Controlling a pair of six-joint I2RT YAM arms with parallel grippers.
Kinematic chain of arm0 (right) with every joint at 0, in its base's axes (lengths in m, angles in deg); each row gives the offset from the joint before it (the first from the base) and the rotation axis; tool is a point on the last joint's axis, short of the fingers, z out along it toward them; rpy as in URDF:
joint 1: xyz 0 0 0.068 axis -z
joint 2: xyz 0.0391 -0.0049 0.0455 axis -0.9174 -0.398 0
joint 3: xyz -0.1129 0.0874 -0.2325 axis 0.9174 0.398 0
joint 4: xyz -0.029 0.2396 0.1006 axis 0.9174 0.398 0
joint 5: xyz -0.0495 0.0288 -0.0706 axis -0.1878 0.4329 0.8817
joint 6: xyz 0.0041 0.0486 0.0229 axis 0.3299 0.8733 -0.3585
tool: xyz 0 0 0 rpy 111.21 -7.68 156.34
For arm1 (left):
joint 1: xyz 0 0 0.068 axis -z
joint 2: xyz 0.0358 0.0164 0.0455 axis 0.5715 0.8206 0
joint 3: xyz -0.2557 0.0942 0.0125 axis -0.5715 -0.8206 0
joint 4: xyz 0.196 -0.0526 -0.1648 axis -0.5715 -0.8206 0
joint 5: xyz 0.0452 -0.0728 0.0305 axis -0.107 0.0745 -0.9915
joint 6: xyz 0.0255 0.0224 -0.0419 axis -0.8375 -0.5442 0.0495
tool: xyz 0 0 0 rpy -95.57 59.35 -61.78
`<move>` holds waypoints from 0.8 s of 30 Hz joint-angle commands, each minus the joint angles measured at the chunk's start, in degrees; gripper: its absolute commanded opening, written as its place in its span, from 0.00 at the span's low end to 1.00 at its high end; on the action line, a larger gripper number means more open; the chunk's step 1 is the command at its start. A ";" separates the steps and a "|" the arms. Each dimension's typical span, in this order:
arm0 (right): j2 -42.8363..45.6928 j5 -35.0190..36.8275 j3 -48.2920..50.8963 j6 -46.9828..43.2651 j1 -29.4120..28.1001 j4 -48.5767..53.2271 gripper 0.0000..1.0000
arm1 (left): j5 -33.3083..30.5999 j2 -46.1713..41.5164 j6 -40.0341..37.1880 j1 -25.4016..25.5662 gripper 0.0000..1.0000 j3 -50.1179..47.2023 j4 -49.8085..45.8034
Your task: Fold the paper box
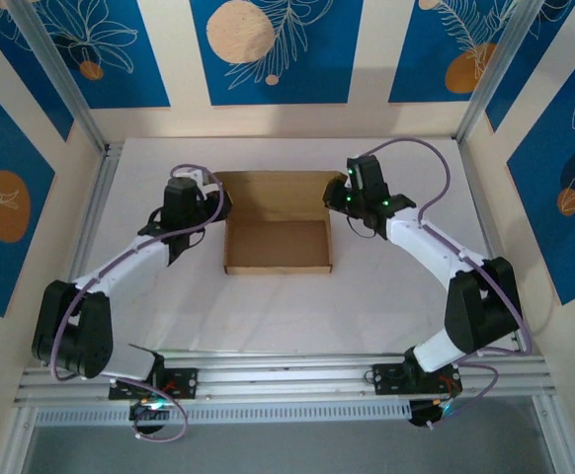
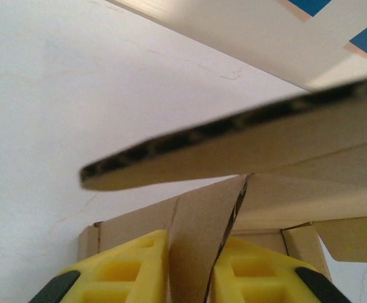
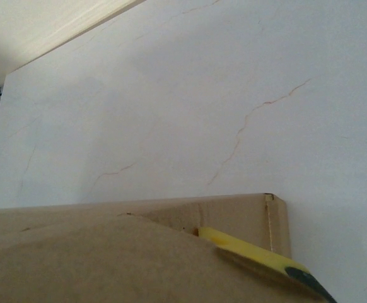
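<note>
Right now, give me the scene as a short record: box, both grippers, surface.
box: paper box, brown corrugated cardboard, tray formed, top open
lid: lid panel along the far side, not folded over the tray
left gripper: left gripper at the box's far left corner, yellow fingers closed on a cardboard flap
right gripper: right gripper at the far right corner; one yellow finger shows past a cardboard panel, grip unclear
surface: white table
</note>
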 commanded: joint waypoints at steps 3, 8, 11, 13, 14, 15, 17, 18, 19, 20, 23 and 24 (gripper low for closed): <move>2.21 -0.11 4.54 0.56 -1.73 -7.96 0.18 | -1.58 -1.91 -0.90 2.66 0.22 -1.19 2.97; 3.77 0.54 7.46 0.36 -1.99 -14.57 0.18 | -4.25 -2.69 0.54 3.29 0.19 -3.06 8.20; 3.30 0.44 7.54 0.73 -1.90 -18.10 0.18 | -6.06 -1.62 0.37 3.56 0.18 -3.45 11.89; 1.92 0.59 6.05 -0.06 -1.69 -19.23 0.19 | -7.58 -0.27 -1.26 3.57 0.18 -2.53 14.21; 1.00 0.40 5.11 -0.10 -1.44 -19.54 0.19 | -8.27 0.51 -2.23 3.57 0.19 -2.06 15.66; 0.27 0.07 4.39 0.02 -1.18 -19.78 0.19 | -8.96 1.20 -2.63 3.52 0.19 -1.64 16.80; -1.42 -0.29 3.61 0.34 -0.63 -20.71 0.19 | -9.82 2.56 -2.78 3.57 0.19 -1.77 20.69; -1.98 -0.31 3.72 0.55 -0.47 -21.36 0.19 | -10.09 3.15 -2.32 3.57 0.19 -2.20 22.36; -2.56 -0.57 4.28 0.94 -0.33 -22.50 0.19 | -10.20 3.78 -2.02 3.57 0.19 -2.84 24.22; -2.94 -0.91 5.16 1.23 -0.17 -23.84 0.19 | -10.08 4.36 -2.04 3.57 0.19 -3.71 26.24; -3.63 -1.19 8.46 1.65 -0.15 -28.07 0.20 | -10.11 5.77 -1.10 3.57 0.20 -7.64 32.58; -3.74 -1.35 9.29 1.64 -0.17 -29.00 0.21 | -10.37 6.01 -1.02 3.57 0.20 -9.06 34.66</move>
